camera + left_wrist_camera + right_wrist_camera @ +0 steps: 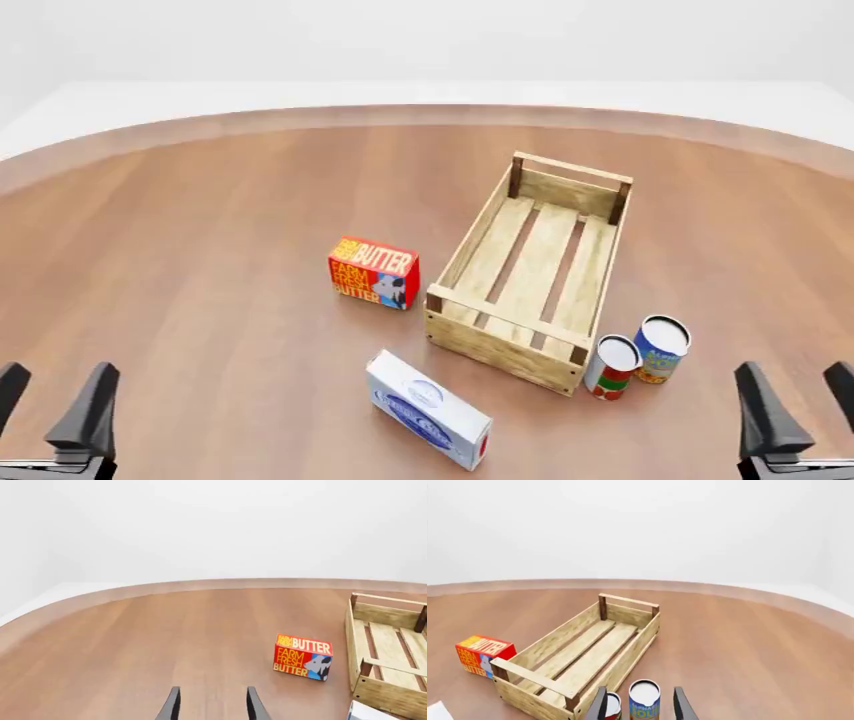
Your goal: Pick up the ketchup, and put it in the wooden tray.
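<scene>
The left claw (51, 400) sits at the near left edge of the tabletop (200, 230), its fingers apart and gripping nothing; wide bare wood stretches ahead of it to the curved far rim; further right a red butter box (374, 272) stands alone, a little left of the crate's near corner and apart from it; nearer than the box a white-and-blue carton (430, 410) lies flat, its length angled from far left to near right; next comes the wooden tray (501, 345), open side up with nothing on its slats, its long axis running near to far and leaning a little right at the far end; just beside its near right corner stand a red-and-green can (614, 368) and a blue can (661, 348), both upright and close together; right of them the wood is open up to the far right rim; the right claw (801, 400) sits at the near right edge, fingers apart and holding nothing, with the two cans just ahead of it in its wrist view; the ketchup cannot be made out in any view, so its place and its heading cannot be told.
</scene>
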